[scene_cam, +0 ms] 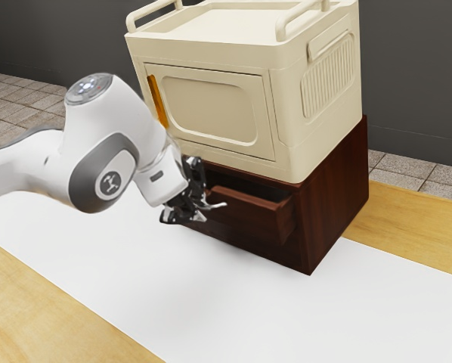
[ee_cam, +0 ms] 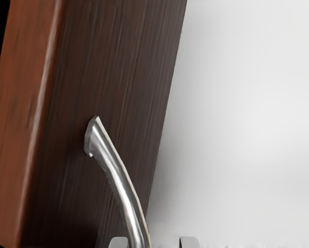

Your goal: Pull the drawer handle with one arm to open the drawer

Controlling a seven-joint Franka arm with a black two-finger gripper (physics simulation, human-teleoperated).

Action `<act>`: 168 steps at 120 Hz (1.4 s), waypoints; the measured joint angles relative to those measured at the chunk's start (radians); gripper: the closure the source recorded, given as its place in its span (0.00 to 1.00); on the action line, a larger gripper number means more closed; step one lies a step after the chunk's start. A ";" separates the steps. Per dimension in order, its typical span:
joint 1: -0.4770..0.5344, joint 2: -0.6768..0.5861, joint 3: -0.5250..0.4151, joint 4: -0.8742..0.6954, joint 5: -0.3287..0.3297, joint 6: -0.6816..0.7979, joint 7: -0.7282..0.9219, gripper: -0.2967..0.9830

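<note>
White and grey, the arm [scene_cam: 97,166] reached in from the exterior view's left, ending in the gripper [ee_cam: 154,242], its fingers standing apart. Just right of the hand there was the metal handle [ee_cam: 124,191], its curved bar arching out between the fingertips, nearer to one. Farther right, the brown drawer [scene_cam: 245,215] stood partly out of its cabinet [scene_cam: 333,197]. Pulling it wider probably called for a grip on the bar, then a draw toward the near left.
</note>
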 joint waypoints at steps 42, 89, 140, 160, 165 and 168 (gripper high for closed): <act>0.000 -0.098 0.006 -0.096 0.000 0.002 -0.017 0.75; -0.002 -0.217 0.018 -0.211 0.002 0.010 -0.030 0.76; 0.000 -0.322 0.021 -0.316 0.002 0.022 -0.038 0.76; 0.000 -0.381 0.023 -0.366 0.003 0.025 -0.040 0.76; 0.000 -0.394 0.023 -0.380 0.003 0.026 -0.040 0.75; 0.000 -0.402 0.023 -0.386 0.003 0.026 -0.040 0.75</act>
